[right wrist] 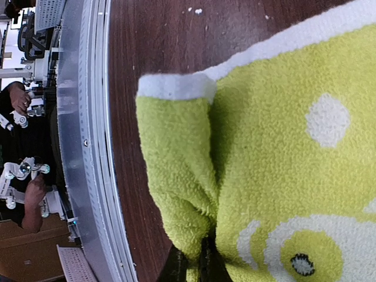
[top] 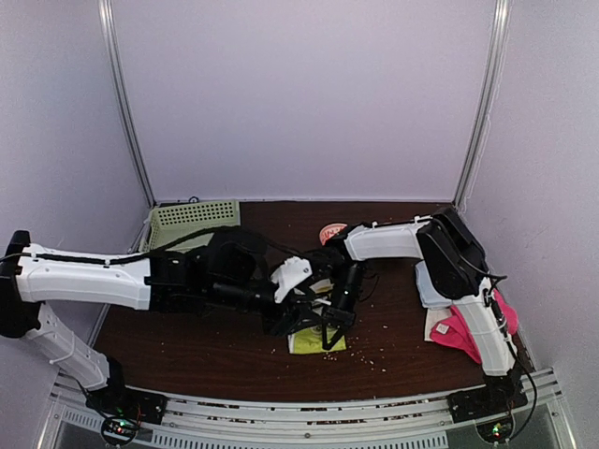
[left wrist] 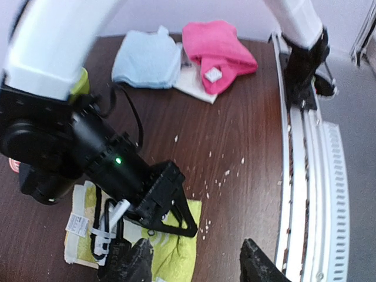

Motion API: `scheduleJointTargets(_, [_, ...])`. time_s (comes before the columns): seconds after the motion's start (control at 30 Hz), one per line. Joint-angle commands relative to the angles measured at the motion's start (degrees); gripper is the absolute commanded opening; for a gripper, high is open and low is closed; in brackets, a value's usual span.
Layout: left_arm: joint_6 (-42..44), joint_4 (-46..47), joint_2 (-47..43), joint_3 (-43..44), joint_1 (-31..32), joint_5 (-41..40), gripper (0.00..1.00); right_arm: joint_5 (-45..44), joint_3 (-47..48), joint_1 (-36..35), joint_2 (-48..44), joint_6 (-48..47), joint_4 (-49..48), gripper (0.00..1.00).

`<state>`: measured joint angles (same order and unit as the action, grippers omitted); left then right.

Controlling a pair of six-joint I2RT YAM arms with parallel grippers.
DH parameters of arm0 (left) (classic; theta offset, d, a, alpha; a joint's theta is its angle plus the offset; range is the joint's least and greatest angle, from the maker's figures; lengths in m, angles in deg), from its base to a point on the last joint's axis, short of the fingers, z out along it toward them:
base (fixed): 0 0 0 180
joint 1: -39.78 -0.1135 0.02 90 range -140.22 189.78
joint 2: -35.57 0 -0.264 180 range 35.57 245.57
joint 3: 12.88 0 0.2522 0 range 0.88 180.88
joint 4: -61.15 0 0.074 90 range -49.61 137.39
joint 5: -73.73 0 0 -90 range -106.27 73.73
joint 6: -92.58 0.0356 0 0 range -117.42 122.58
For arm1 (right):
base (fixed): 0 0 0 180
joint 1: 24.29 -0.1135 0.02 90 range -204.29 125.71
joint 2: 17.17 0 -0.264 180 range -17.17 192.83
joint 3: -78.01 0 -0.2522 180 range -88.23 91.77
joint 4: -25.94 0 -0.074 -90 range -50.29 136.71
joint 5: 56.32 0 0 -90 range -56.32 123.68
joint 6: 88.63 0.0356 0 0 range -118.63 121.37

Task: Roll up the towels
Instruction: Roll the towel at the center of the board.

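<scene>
Yellow towel (right wrist: 282,147) pinched in my right gripper (right wrist: 201,264) at frame bottom; left gripper (left wrist: 197,267) is half open above it.

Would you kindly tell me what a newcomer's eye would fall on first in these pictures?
First is the yellow towel at the front centre of the table, with the right jaws pinching a fold of it and the left jaws open close by. Next comes the bright pink towel at the right edge, bunched beside the light blue towel and over a cream towel. Then comes the green basket in the far left corner.
</scene>
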<state>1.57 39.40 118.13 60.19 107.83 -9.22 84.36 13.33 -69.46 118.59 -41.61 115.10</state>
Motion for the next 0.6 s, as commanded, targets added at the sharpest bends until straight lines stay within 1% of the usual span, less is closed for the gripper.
scheduleJointTargets(0.0, [8.89,-7.20,7.84,3.91,2.35,-4.78,0.49,-4.40,-0.51,-0.04,3.65,2.06,1.71,0.02])
scheduleJointTargets(0.1, [11.04,-10.45,13.22,6.65,2.44,-7.08,0.45,-4.28,-0.40,0.08,3.37,1.33,2.26,0.02])
scheduleJointTargets(0.2, [13.24,-11.75,17.69,8.17,2.72,-8.98,0.45,-4.32,-0.24,0.08,3.33,1.39,2.30,0.02])
scheduleJointTargets(0.3, [15.01,-10.53,20.60,8.28,2.89,-10.03,0.46,-3.79,-0.22,0.07,3.65,1.39,2.21,0.02])
scheduleJointTargets(0.4, [16.51,-9.59,23.50,8.66,2.96,-11.22,0.45,-3.28,-0.22,0.04,3.92,1.39,2.13,0.02])
scheduleJointTargets(0.57, [17.44,-7.99,26.60,9.13,2.92,-9.31,0.37,-3.14,-0.22,0.08,3.81,1.29,1.95,0.02])
